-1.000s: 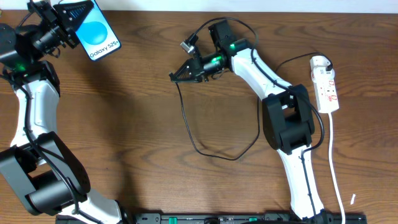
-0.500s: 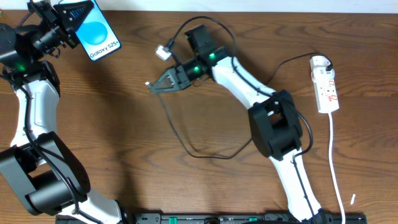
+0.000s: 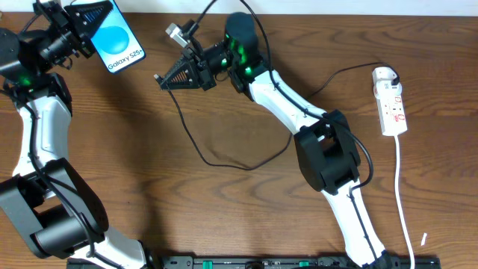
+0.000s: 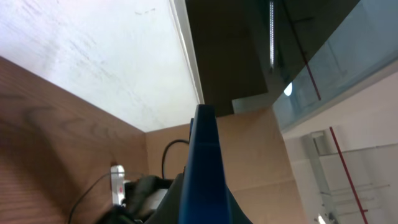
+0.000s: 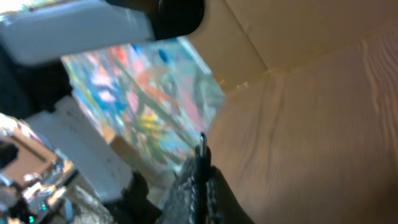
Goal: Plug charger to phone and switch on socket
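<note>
The phone [image 3: 119,41], blue screen reading "Galaxy S25+", is held at the far left by my left gripper [image 3: 88,16], which is shut on its upper end. In the left wrist view the phone [image 4: 204,168] shows edge-on as a blue blade between the jaws. My right gripper [image 3: 163,78] is shut on the charger [image 3: 196,149], a thin black cable; its plug tip [image 5: 202,144] sticks out past the fingertips, pointing left, a short way right of the phone. The cable loops on the table and runs to the socket [image 3: 391,101], a white power strip at the right.
The socket's white cord [image 3: 403,202] runs down the right side toward the front edge. My right arm [image 3: 299,112] stretches across the table's middle. A small white camera unit [image 3: 176,32] rides above the right gripper. A white wall borders the table's far edge.
My right gripper has moved left and toward the far edge with the charger's plug, closing on the phone; the cable loop dragged left. The left arm and phone have not moved.
</note>
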You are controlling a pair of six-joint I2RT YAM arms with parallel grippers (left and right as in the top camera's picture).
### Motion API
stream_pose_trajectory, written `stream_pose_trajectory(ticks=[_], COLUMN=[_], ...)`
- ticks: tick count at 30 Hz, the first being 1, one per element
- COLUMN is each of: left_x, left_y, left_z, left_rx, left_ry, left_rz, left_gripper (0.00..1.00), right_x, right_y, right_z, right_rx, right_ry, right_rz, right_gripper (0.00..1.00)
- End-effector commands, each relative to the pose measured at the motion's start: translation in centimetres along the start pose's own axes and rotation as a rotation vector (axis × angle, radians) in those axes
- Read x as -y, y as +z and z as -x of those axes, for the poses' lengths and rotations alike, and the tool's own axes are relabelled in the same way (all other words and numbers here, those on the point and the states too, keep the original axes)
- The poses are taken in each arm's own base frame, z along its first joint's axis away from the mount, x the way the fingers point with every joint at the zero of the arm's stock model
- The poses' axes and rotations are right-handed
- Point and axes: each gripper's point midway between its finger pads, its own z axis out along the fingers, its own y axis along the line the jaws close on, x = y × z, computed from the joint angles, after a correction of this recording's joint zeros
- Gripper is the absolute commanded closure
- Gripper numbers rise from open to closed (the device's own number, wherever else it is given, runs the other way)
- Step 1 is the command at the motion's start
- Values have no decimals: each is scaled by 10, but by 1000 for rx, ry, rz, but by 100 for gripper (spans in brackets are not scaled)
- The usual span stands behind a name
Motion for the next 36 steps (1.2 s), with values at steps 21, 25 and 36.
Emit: stream_pose_trajectory(ticks=[21, 25, 36], left_x=[17, 18, 18], left_y=[-1, -1, -1], left_z=[3, 7, 10], left_rx=[28, 54, 73], left_ry=[71, 76, 165], left_rz=[-17, -21, -20], left_gripper=[93, 93, 93], right_x=[-41, -46, -45], right_y=[18, 19, 19], right_z=[26, 30, 36], right_rx=[18, 37, 70], right_ry=[250, 218, 231], right_rz=[35, 41, 37], right_gripper=[99, 99, 99])
